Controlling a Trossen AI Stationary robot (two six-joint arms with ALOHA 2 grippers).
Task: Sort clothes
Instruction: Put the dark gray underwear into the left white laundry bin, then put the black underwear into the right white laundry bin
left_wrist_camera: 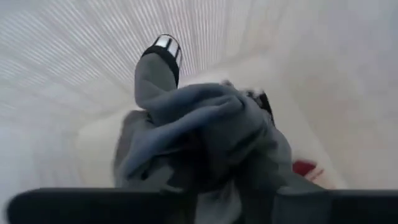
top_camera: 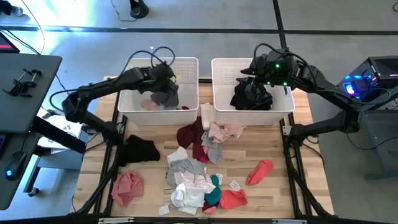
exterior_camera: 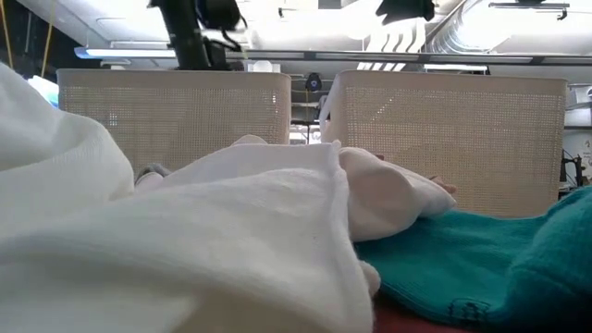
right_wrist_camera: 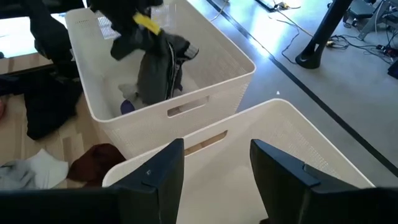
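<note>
So my left gripper (top_camera: 163, 84) is hanging over the left basket (top_camera: 186, 62) with a grey garment (top_camera: 163, 94) dangling from it. Honestly I can't tell if my fingers are pinching it or already parted; the cloth is bunched right over them. My right gripper (right_wrist_camera: 214, 168) is hovering above the right basket (top_camera: 217, 65), fingers partly open, gripping nothing, with black clothes (top_camera: 252, 96) sitting under them. The rest of the clothes pile (top_camera: 199, 162) is lying on the table (top_camera: 298, 155), well back from both sets of fingers.
</note>
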